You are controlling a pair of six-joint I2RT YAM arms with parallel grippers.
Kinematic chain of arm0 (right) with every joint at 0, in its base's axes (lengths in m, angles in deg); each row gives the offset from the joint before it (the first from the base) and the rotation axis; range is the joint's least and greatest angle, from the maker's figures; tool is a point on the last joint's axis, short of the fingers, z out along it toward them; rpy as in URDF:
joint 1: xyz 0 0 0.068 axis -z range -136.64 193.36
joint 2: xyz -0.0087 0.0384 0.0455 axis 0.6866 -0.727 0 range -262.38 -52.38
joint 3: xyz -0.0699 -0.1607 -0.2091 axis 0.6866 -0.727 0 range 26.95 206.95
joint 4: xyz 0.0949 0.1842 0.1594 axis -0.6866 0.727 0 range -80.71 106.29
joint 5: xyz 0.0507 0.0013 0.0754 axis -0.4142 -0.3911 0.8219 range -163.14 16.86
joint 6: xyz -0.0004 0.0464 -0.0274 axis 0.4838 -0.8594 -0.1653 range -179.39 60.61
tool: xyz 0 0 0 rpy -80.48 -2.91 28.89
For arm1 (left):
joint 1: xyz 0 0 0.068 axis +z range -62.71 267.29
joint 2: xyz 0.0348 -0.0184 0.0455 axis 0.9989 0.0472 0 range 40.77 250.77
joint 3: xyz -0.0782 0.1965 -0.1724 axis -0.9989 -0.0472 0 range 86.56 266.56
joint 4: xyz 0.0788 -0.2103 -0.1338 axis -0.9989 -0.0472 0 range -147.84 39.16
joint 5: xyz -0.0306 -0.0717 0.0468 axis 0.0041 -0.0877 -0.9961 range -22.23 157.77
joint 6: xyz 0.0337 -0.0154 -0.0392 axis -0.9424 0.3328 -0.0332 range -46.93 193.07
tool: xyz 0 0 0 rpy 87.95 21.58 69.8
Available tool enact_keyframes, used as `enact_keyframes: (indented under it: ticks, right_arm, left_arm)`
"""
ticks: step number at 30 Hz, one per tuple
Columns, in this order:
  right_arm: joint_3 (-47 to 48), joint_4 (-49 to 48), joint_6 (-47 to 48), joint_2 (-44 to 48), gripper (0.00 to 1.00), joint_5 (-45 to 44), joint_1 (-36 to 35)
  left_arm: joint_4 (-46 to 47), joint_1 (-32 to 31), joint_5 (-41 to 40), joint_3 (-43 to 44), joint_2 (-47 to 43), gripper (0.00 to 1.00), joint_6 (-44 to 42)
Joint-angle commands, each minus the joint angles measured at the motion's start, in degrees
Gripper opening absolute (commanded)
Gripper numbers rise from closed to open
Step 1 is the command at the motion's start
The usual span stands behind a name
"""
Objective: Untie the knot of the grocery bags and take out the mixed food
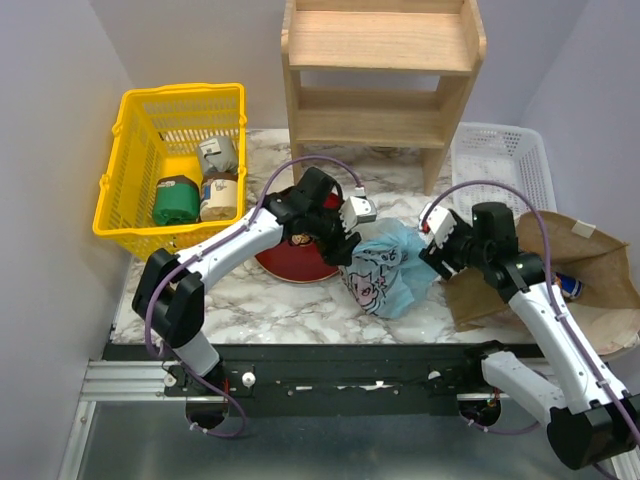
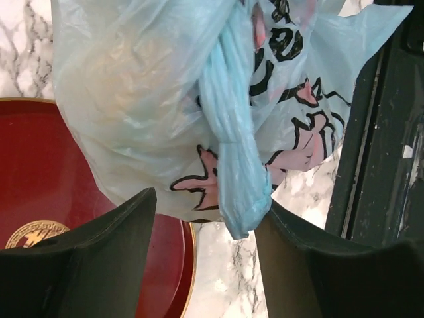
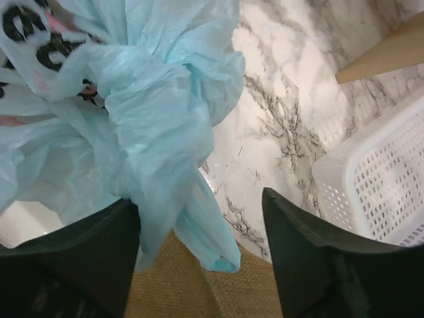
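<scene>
Untying step: blue bag looks still bunched shut, food inside.
Left gripper and right gripper both gape, holding nothing; next, pinch the twisted strand and pull the ends apart.

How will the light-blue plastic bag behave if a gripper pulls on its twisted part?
Probably floppy: the light-blue bag is thin, crumpled film sagging on the table. Its twisted strand looks smooth, so it may slip when pinched. Its bulging sides suggest it is filled, so the whole bag may drag along.
</scene>
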Motion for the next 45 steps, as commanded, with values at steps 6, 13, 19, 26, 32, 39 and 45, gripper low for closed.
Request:
enact_keyframes:
  ticks: [6,13,19,26,32,39,45]
  right_arm:
    - [15.59,6.54,-20.52,-4.34,0.83,7.09,0.06]
    - [11.37,3.99,-26.68,-7.68,0.77,7.46,0.06]
    - [8.74,2.85,-27.21,-8.03,0.71,4.39,0.06]
    - [6.54,3.37,-25.54,-6.45,0.62,0.07,0.06]
    - [3.99,2.23,-24.75,-5.92,0.56,-1.51,0.06]
    - [3.98,0.74,-24.05,-6.89,0.34,-2.48,0.07]
    - [7.59,0.3,-21.15,-7.07,0.1,-5.9,0.15]
  left_arm:
    - [2.65,1.27,-3.37,14.11,-0.4,0.71,1.7]
    - [-2.35,1.36,0.14,30.38,11.71,0.74,1.18]
    - [-9.83,1.27,4.18,43.82,24.98,0.74,-0.76]
    - [-14.4,0.39,12.44,50.0,32.3,0.75,-0.4]
    - [-16.69,-1.54,14.56,49.04,34.41,0.73,-1.54]
    - [-18.53,-3.56,13.16,49.74,36.43,0.38,-4.27]
    - [-17.48,-3.56,10.0,50.26,35.82,0.0,-5.32]
